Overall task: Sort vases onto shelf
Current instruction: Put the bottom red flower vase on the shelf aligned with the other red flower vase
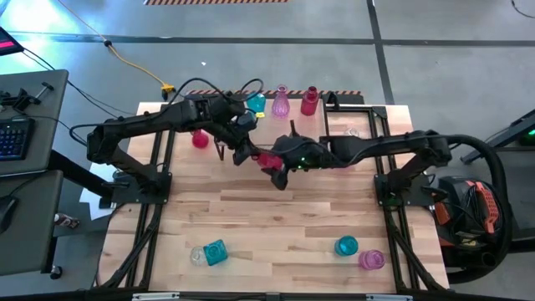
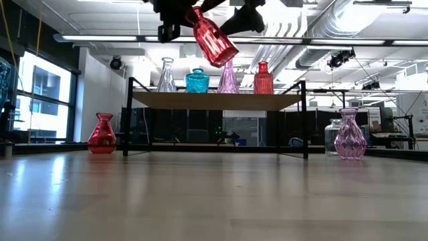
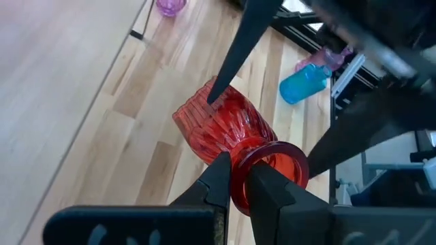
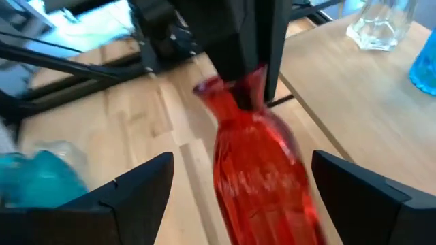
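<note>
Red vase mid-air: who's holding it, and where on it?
The left gripper pinches the red vase by its rim. The right gripper is open, fingers either side of the body, not gripping.

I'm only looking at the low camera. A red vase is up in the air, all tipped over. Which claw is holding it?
Observer: The left claw has it, shut on the rim of the red vase.
Child: What's the other claw doing?
Observer: The right claw is open, with one finger on each side of the vase's body.
Child: Are there vases I can't see?
Observer: Yes, four at the table end away from the shelf: a teal vase, a clear vase, a second teal vase and a pink vase.
</note>
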{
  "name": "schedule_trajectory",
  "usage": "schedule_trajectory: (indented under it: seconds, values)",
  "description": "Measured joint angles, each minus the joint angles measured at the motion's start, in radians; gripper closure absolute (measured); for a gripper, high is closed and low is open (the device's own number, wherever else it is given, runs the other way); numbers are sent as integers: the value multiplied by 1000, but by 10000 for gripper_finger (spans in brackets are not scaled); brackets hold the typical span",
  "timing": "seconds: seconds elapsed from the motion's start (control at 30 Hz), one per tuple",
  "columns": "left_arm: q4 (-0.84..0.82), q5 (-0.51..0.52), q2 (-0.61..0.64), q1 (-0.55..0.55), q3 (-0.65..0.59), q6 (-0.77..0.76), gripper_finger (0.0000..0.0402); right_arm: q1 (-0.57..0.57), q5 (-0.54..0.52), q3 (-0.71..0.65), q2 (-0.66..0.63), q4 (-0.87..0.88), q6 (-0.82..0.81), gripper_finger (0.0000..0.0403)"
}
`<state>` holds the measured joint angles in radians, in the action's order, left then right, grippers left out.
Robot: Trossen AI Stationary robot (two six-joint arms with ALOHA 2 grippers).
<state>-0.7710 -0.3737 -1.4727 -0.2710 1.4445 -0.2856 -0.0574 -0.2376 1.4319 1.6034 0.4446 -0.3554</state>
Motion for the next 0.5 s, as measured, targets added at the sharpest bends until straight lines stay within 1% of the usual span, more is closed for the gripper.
schedule_trajectory:
  seconds: [0.1,0.33,0.4,0.5]
  values:
    - [-2,-3,0,-7,0,0,383,-3,-44,1,29,3,2,72]
    - [2,-6,0,-10,0,1,383,-3,-48,1,41,0,-10,75]
    - [5,-7,0,-10,0,1,383,5,-48,1,41,0,-36,85]
    - [12,-8,-1,-10,0,1,383,12,-40,1,41,2,-66,113]
